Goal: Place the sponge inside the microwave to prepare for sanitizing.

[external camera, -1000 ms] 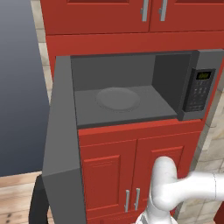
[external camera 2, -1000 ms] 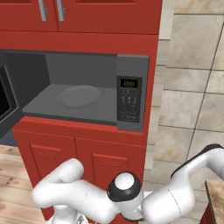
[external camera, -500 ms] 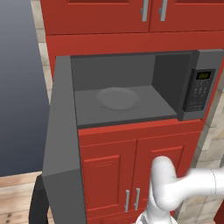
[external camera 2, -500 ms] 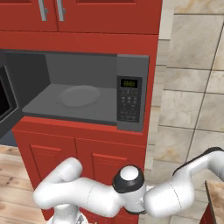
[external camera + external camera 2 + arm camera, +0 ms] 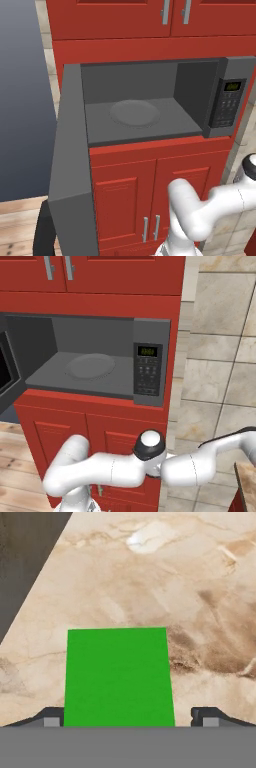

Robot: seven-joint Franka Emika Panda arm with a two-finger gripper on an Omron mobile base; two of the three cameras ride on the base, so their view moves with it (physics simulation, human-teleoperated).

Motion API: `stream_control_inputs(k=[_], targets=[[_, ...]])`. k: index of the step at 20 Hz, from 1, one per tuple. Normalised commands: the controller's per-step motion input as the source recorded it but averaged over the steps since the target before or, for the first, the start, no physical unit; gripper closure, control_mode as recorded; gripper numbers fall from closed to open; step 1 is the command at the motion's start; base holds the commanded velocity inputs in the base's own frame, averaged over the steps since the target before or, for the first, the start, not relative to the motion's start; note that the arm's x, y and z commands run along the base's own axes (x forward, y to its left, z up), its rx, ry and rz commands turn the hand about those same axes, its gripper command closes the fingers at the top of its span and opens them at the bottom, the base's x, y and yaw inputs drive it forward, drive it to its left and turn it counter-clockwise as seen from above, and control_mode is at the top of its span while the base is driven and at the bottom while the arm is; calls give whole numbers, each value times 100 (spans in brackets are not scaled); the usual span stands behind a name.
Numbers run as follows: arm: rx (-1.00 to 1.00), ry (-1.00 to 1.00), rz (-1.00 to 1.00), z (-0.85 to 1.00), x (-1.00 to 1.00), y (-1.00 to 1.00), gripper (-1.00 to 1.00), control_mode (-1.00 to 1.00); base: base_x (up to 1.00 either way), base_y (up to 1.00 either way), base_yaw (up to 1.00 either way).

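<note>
Fingertips (image 5: 52, 718) of the gripper (image 5: 128, 719) are seen in the hand view as two small dark tips, one at each side of the sponge (image 5: 119, 677). They are spread wide, wider than the sponge, with no gap visible on the left side and a gap on the right. No contact between the tips and the sponge can be confirmed, and whether the sponge is gripped cannot be told.

The sponge is shown as a bright green block lying flat on a beige marbled worktop (image 5: 165, 587). It is positioned between the two tips, close to the camera. A dark grey-brown area is seen beyond the worktop's edge in the upper left corner of the hand view.

The microwave (image 5: 150, 100) is seen in both base views, built into red cabinets (image 5: 150, 185). Its door (image 5: 70, 165) is swung fully open to the left. The round turntable (image 5: 135, 112) is located at the centre of the cavity floor and nothing is resting on it. The black keypad panel (image 5: 147, 370) with a green display is fitted at the right side of the front. A tiled wall (image 5: 220, 356) is seen to the right of the cabinets.
</note>
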Motion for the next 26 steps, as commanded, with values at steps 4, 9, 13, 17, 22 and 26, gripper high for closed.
stream_control_inputs(k=[4,9,13,17,22,26], targets=[[13,0,2,0,22,-7,-100,-100,0,0,0],[9,0,1,-15,3,0,-100,-100,0,0,0],[14,1,0,-38,0,6,100,-100,0,0,0],[8,0,0,-23,0,2,100,-100,0,0,0],[5,2,0,-16,0,0,100,-100,0,0,0],[5,0,0,-15,0,12,100,-100,0,0,0]])
